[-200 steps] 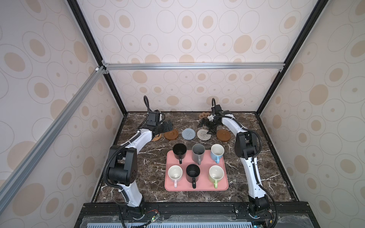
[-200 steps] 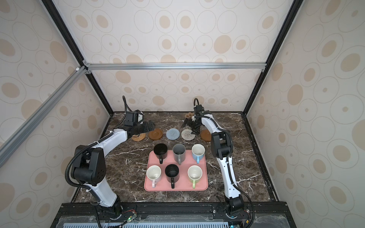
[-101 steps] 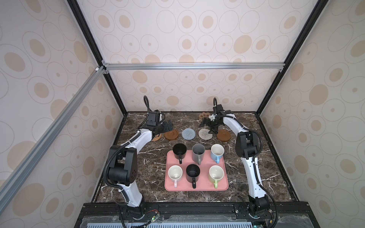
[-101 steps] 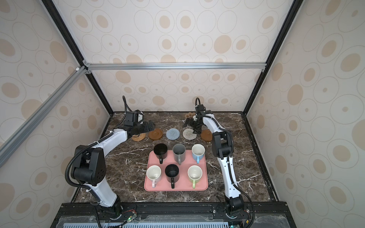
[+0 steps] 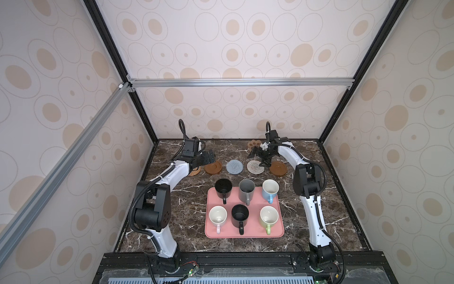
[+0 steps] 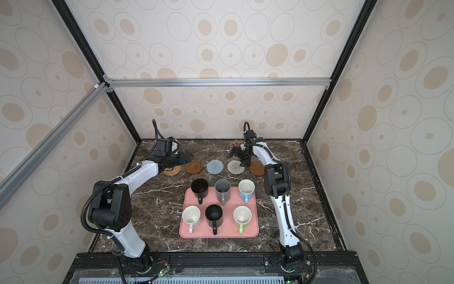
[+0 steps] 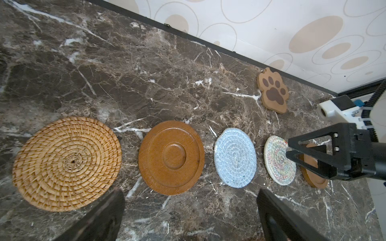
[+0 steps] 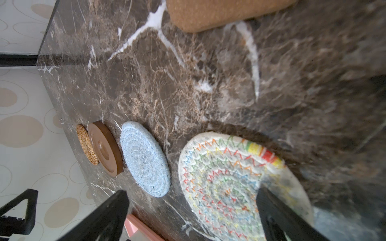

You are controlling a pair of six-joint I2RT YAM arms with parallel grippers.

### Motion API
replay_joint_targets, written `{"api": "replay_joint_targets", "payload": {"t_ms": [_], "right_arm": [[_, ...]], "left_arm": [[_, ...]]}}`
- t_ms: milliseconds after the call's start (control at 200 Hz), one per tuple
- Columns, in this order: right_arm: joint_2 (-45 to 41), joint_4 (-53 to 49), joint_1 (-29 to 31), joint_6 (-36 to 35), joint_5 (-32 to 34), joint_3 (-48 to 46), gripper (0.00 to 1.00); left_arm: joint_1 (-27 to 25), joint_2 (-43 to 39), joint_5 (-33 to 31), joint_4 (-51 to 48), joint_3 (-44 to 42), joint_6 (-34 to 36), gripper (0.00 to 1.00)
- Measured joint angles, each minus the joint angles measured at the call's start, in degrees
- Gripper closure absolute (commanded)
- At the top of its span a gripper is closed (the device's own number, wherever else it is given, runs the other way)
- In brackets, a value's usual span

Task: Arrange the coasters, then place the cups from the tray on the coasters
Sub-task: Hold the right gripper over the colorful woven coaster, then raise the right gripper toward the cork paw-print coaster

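Observation:
Five coasters lie in a back row: rattan, brown disc, blue-grey round, cream round, second brown disc. The paw coaster sits behind them near the wall. My left gripper hangs open and empty above the first brown disc. My right gripper is open and empty over the cream round. On the pink tray stand six cups: black, grey, light blue, pink, black, green.
The back wall rises close behind the paw coaster. Bare marble table lies left and right of the tray. Both arms reach along the sides of the table to the back.
The right gripper has shifted slightly above the cream coaster. The cream coaster has moved slightly to the right. The left arm, the other coasters and the cups have not moved.

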Motion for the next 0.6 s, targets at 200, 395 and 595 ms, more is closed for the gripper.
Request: {"api": "replay_joint_targets", "payload": {"t_ms": [200, 395, 595], "right_arm": [[0.00, 2.38, -0.31, 1.31, -2.25, 0.00, 0.00], [-0.76, 8.72, -0.66, 4.70, -5.77, -0.33, 0.00], [-1.68, 23.12, -1.29, 13.53, -8.44, -1.60, 0.00]], "left_arm": [[0.00, 0.00, 0.00, 0.24, -0.20, -0.07, 0.00], [0.00, 0.00, 0.00, 0.66, -0.20, -0.07, 0.00], [0.00, 0.00, 0.02, 0.85, -0.20, -0.09, 0.00]]}}
